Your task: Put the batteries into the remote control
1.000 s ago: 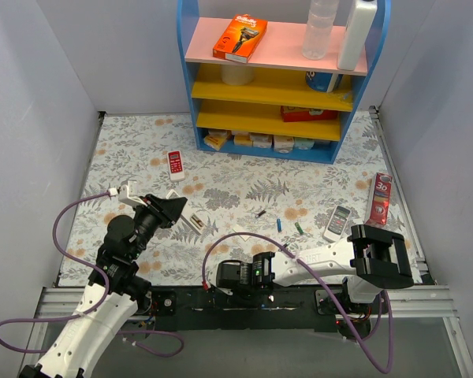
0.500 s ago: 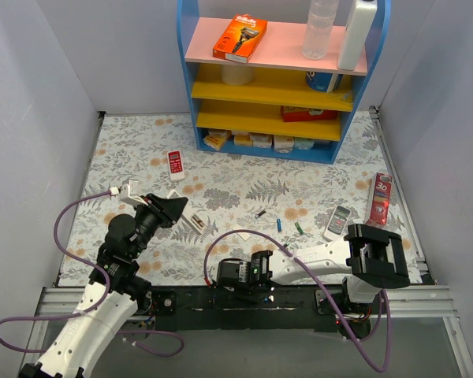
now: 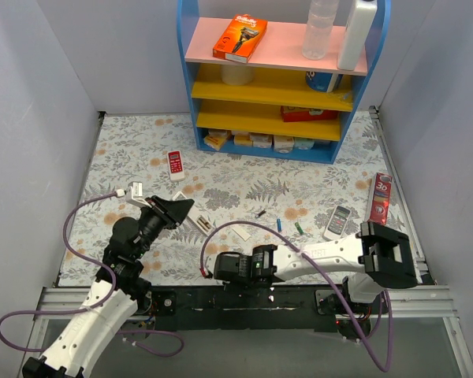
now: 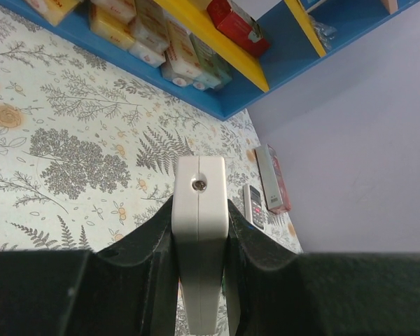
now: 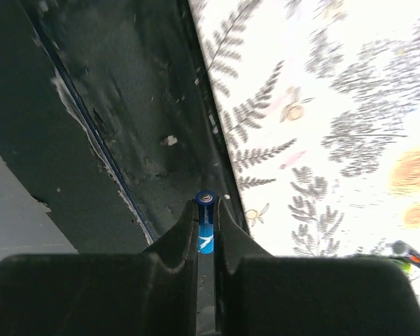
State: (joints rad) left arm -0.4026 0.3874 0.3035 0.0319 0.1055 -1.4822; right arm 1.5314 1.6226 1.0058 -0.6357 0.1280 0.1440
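Note:
My left gripper (image 3: 180, 209) is shut on the white remote control (image 3: 199, 224), raised over the table's left side; in the left wrist view the remote control (image 4: 199, 238) stands edge-on between the jaws of that gripper (image 4: 199, 204). Low at the table's front edge, my right gripper (image 3: 213, 270) is shut on a blue battery (image 5: 206, 227), whose tip pokes out between the fingertips of the gripper (image 5: 206, 210) over the black rail. Three loose batteries lie mid-table: dark (image 3: 261, 213), blue (image 3: 279, 224), green (image 3: 299, 228).
A small white flat piece (image 3: 240, 233) lies near the loose batteries. A grey remote (image 3: 338, 222) and a red box (image 3: 379, 198) are at the right, a red-and-white remote (image 3: 175, 164) at the left. The blue and yellow shelf (image 3: 276, 87) stands at the back.
My right gripper has closed on the blue battery and shifted slightly up and towards the shelf. The left arm has moved a little right and nearer with the remote control.

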